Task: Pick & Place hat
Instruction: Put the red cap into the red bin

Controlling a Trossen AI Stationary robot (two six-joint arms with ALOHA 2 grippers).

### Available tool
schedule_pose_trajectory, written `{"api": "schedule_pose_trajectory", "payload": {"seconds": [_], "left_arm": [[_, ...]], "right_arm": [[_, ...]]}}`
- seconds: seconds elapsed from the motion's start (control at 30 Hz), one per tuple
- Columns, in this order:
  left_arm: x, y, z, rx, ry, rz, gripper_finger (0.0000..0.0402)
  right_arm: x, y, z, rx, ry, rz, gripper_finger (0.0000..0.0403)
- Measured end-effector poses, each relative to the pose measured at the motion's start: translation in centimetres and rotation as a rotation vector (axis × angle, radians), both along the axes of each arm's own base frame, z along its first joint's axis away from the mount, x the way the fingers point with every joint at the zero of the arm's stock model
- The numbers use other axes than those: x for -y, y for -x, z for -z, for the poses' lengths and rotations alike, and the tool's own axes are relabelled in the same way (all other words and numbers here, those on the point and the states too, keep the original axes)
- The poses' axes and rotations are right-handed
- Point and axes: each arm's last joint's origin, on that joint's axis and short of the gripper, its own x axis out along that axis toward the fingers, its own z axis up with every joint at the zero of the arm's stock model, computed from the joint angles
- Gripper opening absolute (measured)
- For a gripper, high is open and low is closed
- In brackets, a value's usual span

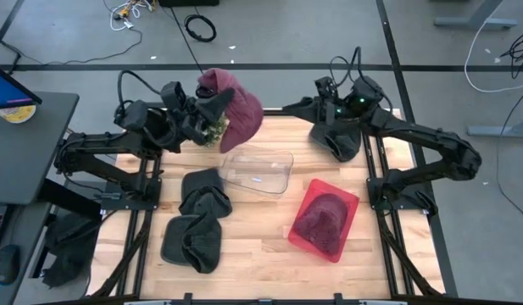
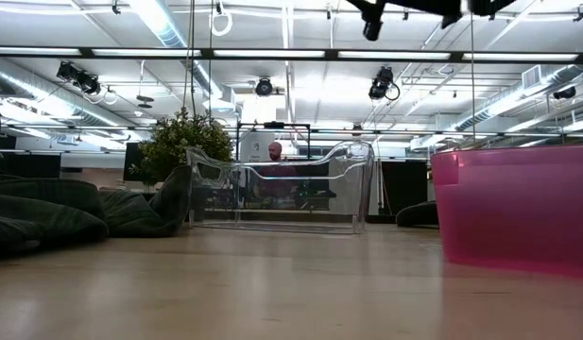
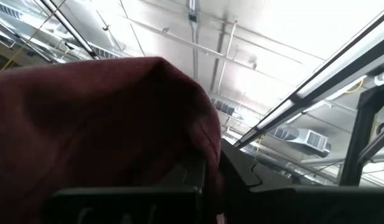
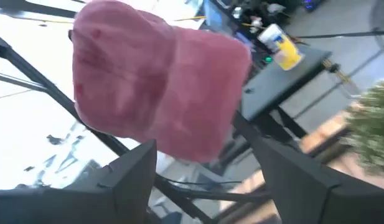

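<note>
I see one maroon hat (image 1: 322, 222) in the pink bin (image 1: 349, 203); the clear bin (image 1: 283, 161) holds nothing. The left gripper (image 1: 217, 108) is clamped on another maroon hat (image 1: 242, 108), and the right gripper (image 1: 327, 87) has its fingers apart.

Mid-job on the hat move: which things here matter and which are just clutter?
In the job:
- maroon hat, held up by the left gripper
- clear bin
- red bin, already holding a maroon hat
- right gripper, moving, jaws open

Lying about:
- three dark hats
- small plant
</note>
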Motion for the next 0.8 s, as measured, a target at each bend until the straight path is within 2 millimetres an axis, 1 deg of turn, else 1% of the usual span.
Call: {"api": "schedule_pose_trajectory", "payload": {"seconds": [0.17, 0.3, 0.47, 0.6, 0.8], "left_arm": [[0.0, 0.0, 0.0, 0.002, 0.000, 0.000, 0.0022], [0.0, 0.0, 0.0, 0.001, -0.001, 0.000, 0.0022], [0.0, 0.0, 0.0, -0.003, -0.003, 0.003, 0.0022], [0.0, -0.2, 0.1, -0.010, -0.003, 0.004, 0.0022], [0.2, -1.3, 0.7, -0.034, -0.026, 0.053, 0.0022]], "right_arm": [[1.2, -2.3, 1.9, -0.004, -0.044, -0.012, 0.0293], [1.8, -4.0, 2.9, 0.059, -0.074, -0.070, 0.0293], [1.6, -5.4, 3.3, 0.202, -0.089, -0.133, 0.0292], [1.2, -6.3, 4.0, 0.230, -0.101, -0.158, 0.0286], [0.3, -6.7, 4.0, 0.251, -0.082, -0.156, 0.0271]]}}
